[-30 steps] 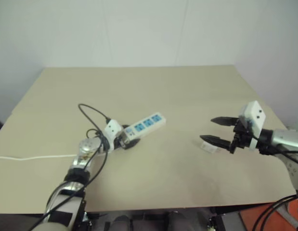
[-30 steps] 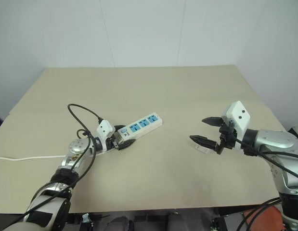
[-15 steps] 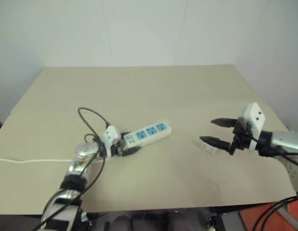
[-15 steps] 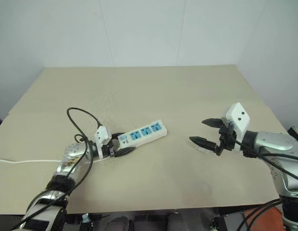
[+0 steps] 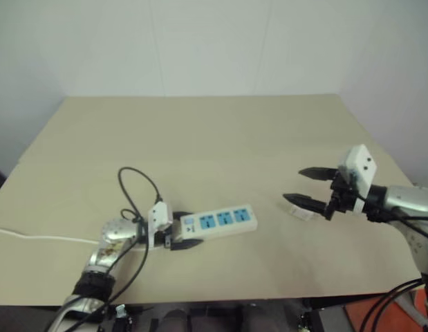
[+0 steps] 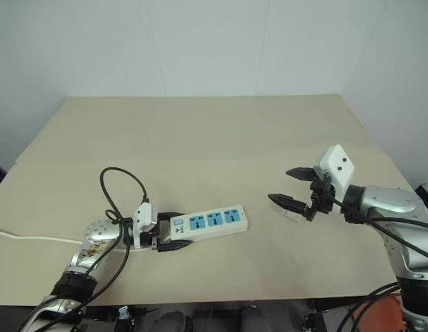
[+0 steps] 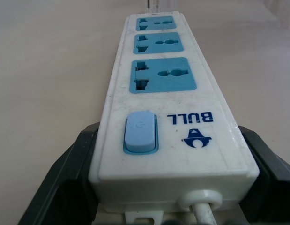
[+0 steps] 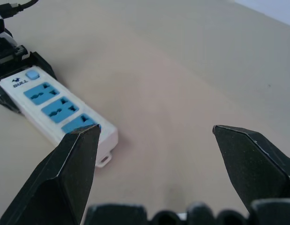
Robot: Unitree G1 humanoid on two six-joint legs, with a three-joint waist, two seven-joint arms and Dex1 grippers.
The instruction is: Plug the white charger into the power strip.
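Observation:
The power strip (image 5: 219, 222), a long white bar with three blue sockets, lies flat near the table's front left. My left gripper (image 6: 169, 232) is shut on its switch end. In the left wrist view the black fingers (image 7: 65, 183) press against both sides of the strip (image 7: 159, 93). The white charger (image 5: 300, 212), a small white block, rests on the table to the right. My right gripper (image 5: 296, 185) hovers just above it, open and holding nothing. Between its fingers (image 8: 65, 178), the right wrist view looks toward the strip (image 8: 55, 110).
The strip's thin white cord (image 5: 34, 237) trails off the left side of the beige table (image 5: 200, 124). A black cable (image 5: 134, 187) loops up from my left wrist. The table's front edge is close below the strip.
My left gripper has shut on the strip's switch end and drawn it back toward the front edge, swinging it to lie more across the table. The right gripper has stayed put.

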